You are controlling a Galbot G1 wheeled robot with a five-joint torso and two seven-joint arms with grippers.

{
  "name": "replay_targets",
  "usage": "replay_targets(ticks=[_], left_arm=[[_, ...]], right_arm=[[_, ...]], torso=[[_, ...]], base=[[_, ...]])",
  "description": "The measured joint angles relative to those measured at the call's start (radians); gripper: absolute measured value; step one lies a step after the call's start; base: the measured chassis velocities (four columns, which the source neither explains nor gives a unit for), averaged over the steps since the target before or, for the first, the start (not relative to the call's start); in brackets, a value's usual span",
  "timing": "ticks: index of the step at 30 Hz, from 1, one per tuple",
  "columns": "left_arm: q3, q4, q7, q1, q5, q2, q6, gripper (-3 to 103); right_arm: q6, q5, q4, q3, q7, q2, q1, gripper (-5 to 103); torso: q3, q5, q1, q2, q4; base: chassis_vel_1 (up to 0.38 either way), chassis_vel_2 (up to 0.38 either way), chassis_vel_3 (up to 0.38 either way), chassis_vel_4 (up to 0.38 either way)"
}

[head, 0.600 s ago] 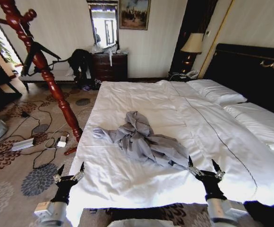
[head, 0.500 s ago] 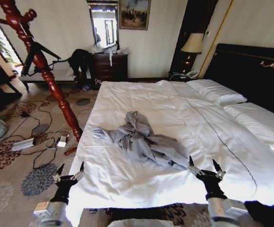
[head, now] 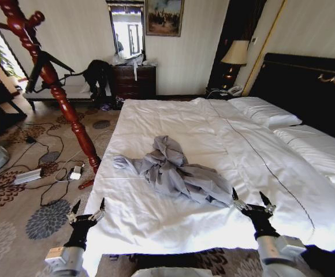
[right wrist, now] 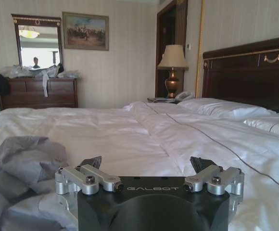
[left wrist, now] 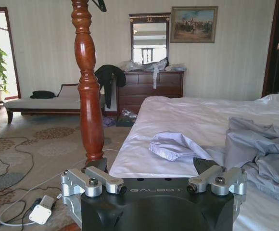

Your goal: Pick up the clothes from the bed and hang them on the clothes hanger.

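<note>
A: Step in hand?
B: Approach, judged; nothing grasped. Shirt (head: 176, 171) lies crumpled mid-bed (head: 156, 228).

A: Grippers?
B: Right gripper (head: 253, 203), jaws spread, empty, low at the shirt's 4 o'clock edge. Left gripper (head: 85, 210), spread, empty, at 8 o'clock, off the bed's corner.

A: Next move?
B: Probably reaching to 11 o'clock, pinching fabric.

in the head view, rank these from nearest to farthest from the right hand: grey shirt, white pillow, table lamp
From the right hand:
1. Grey shirt, crumpled mid-bed, just to its left.
2. White pillow, by the headboard, farther up the bed.
3. Table lamp, on the nightstand beyond the bed.
</note>
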Motion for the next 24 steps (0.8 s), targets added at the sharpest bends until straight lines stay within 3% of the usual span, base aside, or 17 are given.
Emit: replay_targets(ticks=[12, 24], left_arm=[[0.0, 0.012, -0.021, -0.007, 0.005, -0.012, 0.011, 100], [0.006, 0.017, -0.024, -0.011, 0.003, -0.013, 0.021, 100]], right_arm=[[-0.035, 0.001, -0.188, -0.109, 0.044, -0.03, 0.074, 100], [-0.082, -0.009, -0.347, -0.131, 0.041, -0.17, 0.181, 101]], torso=[[0.0, 0.0001, 0.0, 0.0, -0.0001], [0.0, 0.0, 0.0, 0.0, 0.0]], base=[[0.0, 0.0, 0.0, 0.0], [0.0, 0.0, 0.0, 0.0]])
